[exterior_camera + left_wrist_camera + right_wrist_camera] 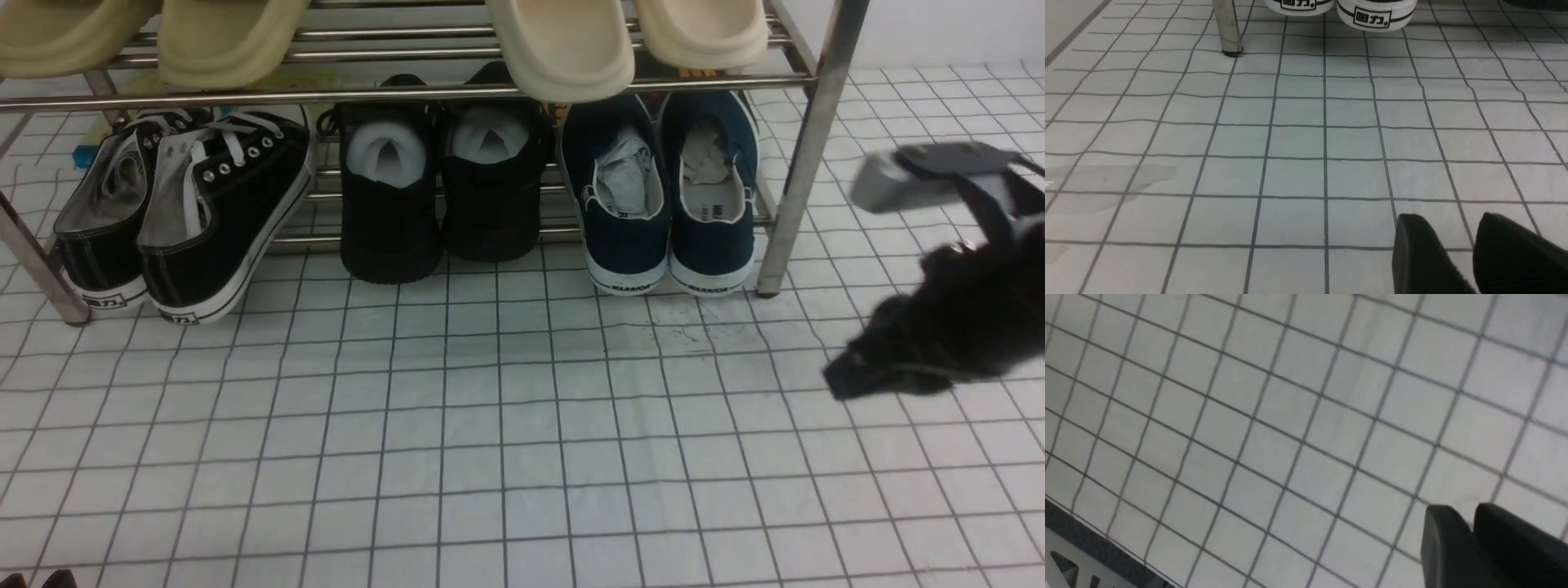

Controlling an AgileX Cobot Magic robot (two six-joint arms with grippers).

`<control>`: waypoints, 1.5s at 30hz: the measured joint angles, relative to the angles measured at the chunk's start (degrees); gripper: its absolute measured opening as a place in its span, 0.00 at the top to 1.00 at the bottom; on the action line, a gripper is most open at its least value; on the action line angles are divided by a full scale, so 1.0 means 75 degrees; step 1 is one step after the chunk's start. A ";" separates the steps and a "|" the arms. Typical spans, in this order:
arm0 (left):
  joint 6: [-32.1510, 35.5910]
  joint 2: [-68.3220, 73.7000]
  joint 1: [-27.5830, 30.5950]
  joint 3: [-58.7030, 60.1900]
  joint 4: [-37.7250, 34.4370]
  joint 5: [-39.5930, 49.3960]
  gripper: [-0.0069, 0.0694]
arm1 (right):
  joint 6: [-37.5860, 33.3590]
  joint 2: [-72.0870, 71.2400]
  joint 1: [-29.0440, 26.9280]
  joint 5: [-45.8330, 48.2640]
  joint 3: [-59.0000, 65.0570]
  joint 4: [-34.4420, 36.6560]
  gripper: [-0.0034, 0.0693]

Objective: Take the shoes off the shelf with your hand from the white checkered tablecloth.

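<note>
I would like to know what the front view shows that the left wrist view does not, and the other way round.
Only front: navy slip-ons, cream clogs and the right arm.
Only left wrist: a translucent patch on the cloth.
Both: checkered tablecloth, a rack leg and black sneakers' white soles.

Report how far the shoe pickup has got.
Nothing looks done: both navy shoes sit on the rack's lower shelf, paper stuffing inside. In hand: nothing; the right gripper is off to the right, holding no shoe. Left: grasp the navy pair and take it out.
</note>
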 joint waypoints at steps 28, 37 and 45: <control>0.0000 0.0000 0.0000 0.0000 0.0000 0.0000 0.60 | 0.0768 0.5328 0.1505 -0.1149 -0.5928 -0.2859 0.42; 0.0000 0.0000 0.0000 0.0000 0.0000 0.0000 0.60 | 0.0803 0.5221 0.1505 -0.0914 -0.5943 -0.2790 0.89; 0.0000 0.0000 0.0000 0.0000 0.0000 0.0000 0.60 | 0.0803 0.4548 0.1497 -0.0017 -0.5921 -0.2666 0.89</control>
